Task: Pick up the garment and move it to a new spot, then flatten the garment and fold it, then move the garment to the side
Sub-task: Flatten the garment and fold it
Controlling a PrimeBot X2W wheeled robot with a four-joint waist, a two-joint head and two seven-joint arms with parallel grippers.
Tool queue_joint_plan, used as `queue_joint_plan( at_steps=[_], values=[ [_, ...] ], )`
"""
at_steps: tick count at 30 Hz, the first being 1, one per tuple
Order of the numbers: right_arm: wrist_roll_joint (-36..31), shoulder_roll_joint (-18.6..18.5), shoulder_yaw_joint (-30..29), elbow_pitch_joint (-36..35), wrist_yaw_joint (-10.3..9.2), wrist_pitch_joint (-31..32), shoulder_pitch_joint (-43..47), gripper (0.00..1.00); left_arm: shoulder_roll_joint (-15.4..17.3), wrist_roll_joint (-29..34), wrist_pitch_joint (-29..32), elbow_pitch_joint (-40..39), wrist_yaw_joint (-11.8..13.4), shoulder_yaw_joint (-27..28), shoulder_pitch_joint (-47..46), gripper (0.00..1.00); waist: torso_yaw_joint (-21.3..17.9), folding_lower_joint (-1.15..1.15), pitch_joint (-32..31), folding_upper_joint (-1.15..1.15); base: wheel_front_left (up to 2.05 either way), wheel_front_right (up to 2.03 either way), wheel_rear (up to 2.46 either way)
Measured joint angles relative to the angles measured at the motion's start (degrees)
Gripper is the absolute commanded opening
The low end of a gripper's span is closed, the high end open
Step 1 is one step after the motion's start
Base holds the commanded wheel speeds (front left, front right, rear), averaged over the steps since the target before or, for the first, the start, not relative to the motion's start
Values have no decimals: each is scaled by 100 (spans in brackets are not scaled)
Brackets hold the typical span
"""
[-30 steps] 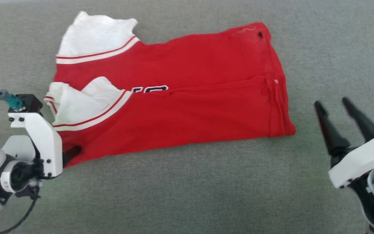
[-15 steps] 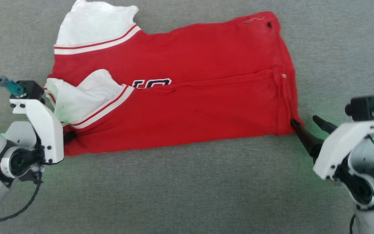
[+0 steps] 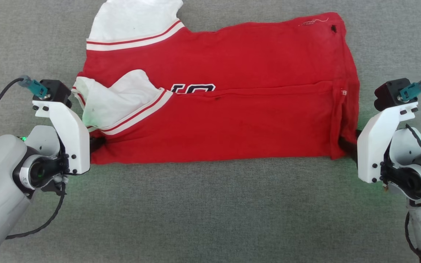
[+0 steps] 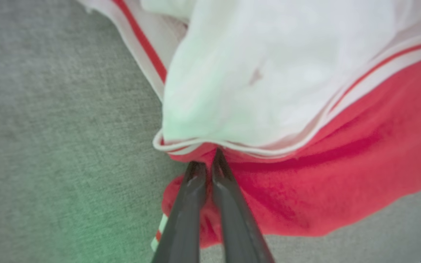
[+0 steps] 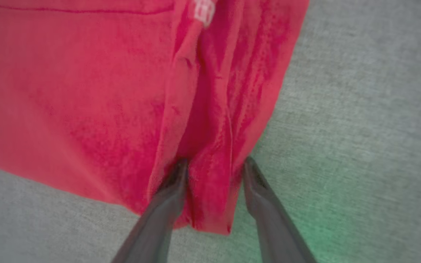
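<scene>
Garment (image 3: pixel 232 120) lies flat on the grey surface (image 3: pixel 210 212) and appears already folded once lengthwise, with the armhole end at 9 o'clock and the hem at 3 o'clock.

Left gripper (image 4: pixel 210 160): fingers are pressed together, clamped on the red edge just under the striped trim at the garment's 8 o'clock corner.

Right gripper (image 5: pixel 215 164): fingers are apart, straddling a bunched fold of hem at the 4 o'clock corner. Cloth sits between them but is not yet pinched.

A second ago this gripper stood in the air, well clear of the cloth. It has since come in onto the corner.

Judgement: both near corners are now addressed. Once the right side clamps, the near edge can probably be lifted toward 12 o'clock for another fold.
</scene>
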Motion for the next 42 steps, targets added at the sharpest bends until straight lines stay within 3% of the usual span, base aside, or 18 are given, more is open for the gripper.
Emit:
queue_joint_plan(
  at_steps=[11,16,25,32,33,34,35,36,42],
  values=[
    [266,-125,-89,-235,11,138,140,0,0,-19,12,-63,12,0,-2,0,54,0,-167,0,0,0,0],
    [361,-275,-238,-472,29,344,383,0,216,-124,103,-479,198,19,129,0,77,0,-334,-1,0,0,0],
    [472,-350,-689,-1134,29,784,1054,0,784,-212,202,-1747,782,7,689,0,159,0,-560,0,0,0,0],
    [405,-224,-875,-1347,29,832,1468,0,867,-301,101,-2128,1039,-64,1090,0,169,0,-545,0,0,0,0],
    [399,-220,-831,-1339,29,735,1469,10,846,-302,86,-2107,1039,-67,1115,10,164,0,-540,-1,0,0,0],
    [376,-225,-789,-1308,29,665,1469,31,818,-302,45,-2067,1038,-66,1118,47,158,0,-538,-1,0,0,0],
    [334,-240,-730,-1265,29,623,1470,65,801,-303,18,-2017,1038,-55,1118,100,149,0,-537,0,0,0,0],
    [334,-240,-686,-1249,29,530,1471,100,800,-312,24,-1972,1034,-54,1118,100,138,0,-539,-1,0,0,0],
    [359,-168,-665,-1307,27,134,1431,100,1072,-337,120,-1884,1139,157,953,100,22,0,-577,0,0,0,0]
  ],
)
